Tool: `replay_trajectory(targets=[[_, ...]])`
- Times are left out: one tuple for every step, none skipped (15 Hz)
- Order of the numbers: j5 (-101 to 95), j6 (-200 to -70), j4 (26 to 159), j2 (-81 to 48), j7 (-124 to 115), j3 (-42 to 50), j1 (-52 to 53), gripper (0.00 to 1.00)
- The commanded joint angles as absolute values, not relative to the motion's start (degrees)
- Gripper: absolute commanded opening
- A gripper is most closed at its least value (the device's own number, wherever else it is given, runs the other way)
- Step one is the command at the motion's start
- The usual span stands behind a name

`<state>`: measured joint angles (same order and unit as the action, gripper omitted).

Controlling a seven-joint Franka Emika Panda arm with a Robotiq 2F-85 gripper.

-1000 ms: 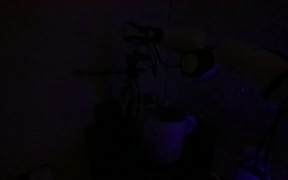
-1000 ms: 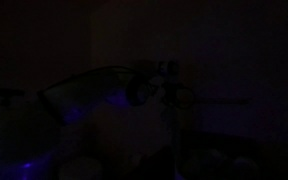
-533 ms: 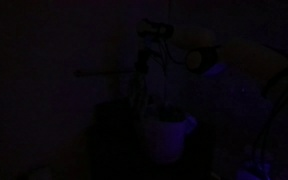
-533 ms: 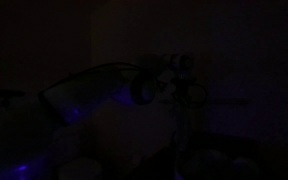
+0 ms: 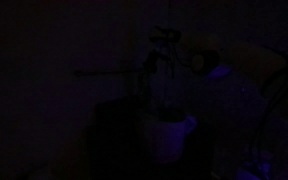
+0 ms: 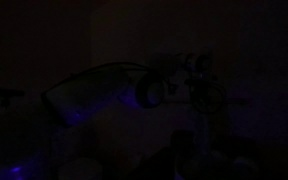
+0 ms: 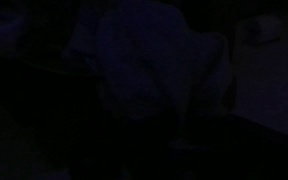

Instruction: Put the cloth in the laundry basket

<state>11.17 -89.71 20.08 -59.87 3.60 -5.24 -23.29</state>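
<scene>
All pictures are very dark, with a bluish tint, and only few outlines can be read.

In an exterior view the arm (image 5: 164,42) is seen as a dim form near the centre, slightly toward 12 o'clock. Below it the gripper (image 5: 160,74) is seen only as a faint vertical shape. Whether its fingers are spread, pressed together or pinching something cannot be told. The laundry basket (image 5: 172,138) is found at 6 o'clock from the gripper, directly under it and apart from it. Its pale wall and wider rim are just visible. A round ring-like part (image 5: 197,62) is noticed at 3 o'clock from the gripper, and a yellowish surface (image 5: 256,62) is seen further at 3 o'clock. What this surface is cannot be told.

In an exterior view the arm (image 6: 94,78) is drawn as a curved line rising from 9 o'clock toward the centre, with a blue glow (image 6: 74,120) under it.

In the wrist view a large dark rounded shape (image 7: 144,60) fills the centre and the 12 o'clock part. It cannot be said if this is the cloth or the basket. A paler block (image 7: 259,30) is seen at 2 o'clock. The cloth cannot be made out with certainty in any view.
</scene>
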Motion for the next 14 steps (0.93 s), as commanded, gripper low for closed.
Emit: replay_trajectory(targets=[[13.03, -95.05, 20.2, -60.5, -4.18, -5.14, -25.21, 0.06], [13.0, -96.58, 20.23, -60.7, -6.38, -5.0, -25.42, 0.07], [12.86, -97.44, 20.38, -60.86, -7.24, -4.96, -25.6, 0.07], [12.79, -98.02, 20.47, -60.84, -8.0, -4.99, -25.71, 0.07], [12.77, -98.92, 20.34, -60.7, -9.43, -4.91, -25.78, 0.07], [12.73, -99.51, 20.26, -60.3, -10.95, -4.81, -25.73, 0.07], [12.8, -100.01, 20.12, -59.68, -12.38, -4.84, -25.66, 0.07], [12.78, -101.03, 19.93, -59.39, -13.55, -4.84, -25.56, 0.07], [12.88, -102.17, 19.79, -59.03, -14.35, -4.97, -25.48, 0.07], [12.86, -103.17, 19.78, -58.56, -15.22, -4.96, -25.36, 0.07], [12.76, -103.89, 19.77, -57.99, -16.64, -4.8, -25.16, 0.07], [12.54, -103.74, 19.96, -57.27, -17.61, -4.61, -24.98, 0.07], [12.31, -103.26, 20.28, -56.57, -18.22, -4.44, -24.84, 0.07], [12.02, -102.27, 20.67, -55.77, -19.27, -4.12, -24.73, 0.07]])
